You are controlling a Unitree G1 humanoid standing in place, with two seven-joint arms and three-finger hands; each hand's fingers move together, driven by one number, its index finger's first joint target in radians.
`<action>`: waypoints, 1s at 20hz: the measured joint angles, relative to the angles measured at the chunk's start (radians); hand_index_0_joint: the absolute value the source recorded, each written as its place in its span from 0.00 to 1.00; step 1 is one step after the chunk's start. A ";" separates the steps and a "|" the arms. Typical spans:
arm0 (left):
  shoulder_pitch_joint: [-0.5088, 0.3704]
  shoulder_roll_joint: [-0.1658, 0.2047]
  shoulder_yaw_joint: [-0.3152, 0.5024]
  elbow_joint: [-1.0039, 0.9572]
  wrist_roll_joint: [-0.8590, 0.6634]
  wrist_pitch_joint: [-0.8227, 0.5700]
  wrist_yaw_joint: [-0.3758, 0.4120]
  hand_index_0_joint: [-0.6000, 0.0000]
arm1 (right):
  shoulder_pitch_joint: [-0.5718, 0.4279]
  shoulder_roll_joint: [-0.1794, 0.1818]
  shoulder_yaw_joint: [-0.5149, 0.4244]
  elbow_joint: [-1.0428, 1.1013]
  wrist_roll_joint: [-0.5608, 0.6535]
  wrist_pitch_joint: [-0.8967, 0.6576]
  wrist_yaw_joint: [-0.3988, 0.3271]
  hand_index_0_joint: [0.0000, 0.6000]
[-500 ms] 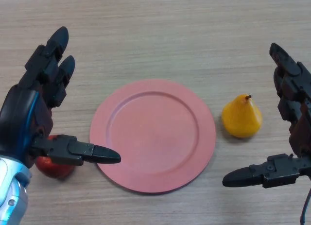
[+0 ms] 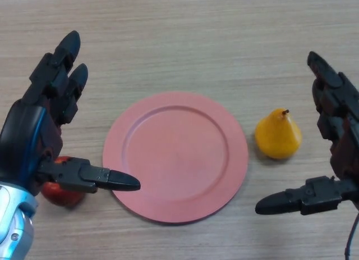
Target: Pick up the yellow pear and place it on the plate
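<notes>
Fingers of both hands, left hand [image 2: 33, 136] and right hand [image 2: 336, 131], spread wide, empty. Yellow pear [image 2: 278, 135] stands on the wood-grain table [image 2: 185, 41], toward its right edge, just beside the pink plate [image 2: 175, 156].

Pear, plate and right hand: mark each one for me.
pear [image 2: 277, 137], head view, middle of its yellow body
plate [image 2: 175, 156], head view, bare centre of the red dish
right hand [image 2: 335, 125], head view, on the straight fingers right of the pear
</notes>
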 measured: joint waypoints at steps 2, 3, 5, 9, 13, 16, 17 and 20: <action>0.009 0.000 0.015 0.001 -0.001 0.000 -0.006 1.00 | -0.042 -0.004 -0.002 0.092 -0.020 -0.028 0.000 0.00; 0.012 0.000 0.022 0.001 -0.001 0.000 -0.007 1.00 | -0.062 -0.007 -0.002 0.125 -0.039 -0.052 0.004 0.00; 0.019 0.000 0.040 0.004 0.000 0.000 -0.006 1.00 | -0.113 -0.017 -0.002 0.218 -0.052 -0.132 0.022 0.00; 0.027 0.000 0.039 0.026 0.000 -0.010 -0.006 1.00 | -0.204 -0.034 -0.003 0.444 -0.102 -0.259 0.028 0.00; 0.030 0.000 0.042 0.027 -0.002 -0.015 -0.006 1.00 | -0.294 -0.049 -0.007 0.671 -0.135 -0.363 0.027 0.00; 0.034 0.000 0.046 0.044 -0.008 -0.024 -0.006 1.00 | -0.376 -0.074 -0.018 0.824 -0.132 -0.402 0.027 0.00; 0.031 0.000 0.049 0.056 -0.008 -0.027 -0.006 1.00 | -0.404 -0.078 -0.025 0.886 -0.132 -0.425 0.027 0.00; 0.020 0.000 0.057 0.109 -0.043 -0.064 -0.006 1.00 | -0.482 -0.090 -0.045 1.109 -0.130 -0.489 0.024 0.00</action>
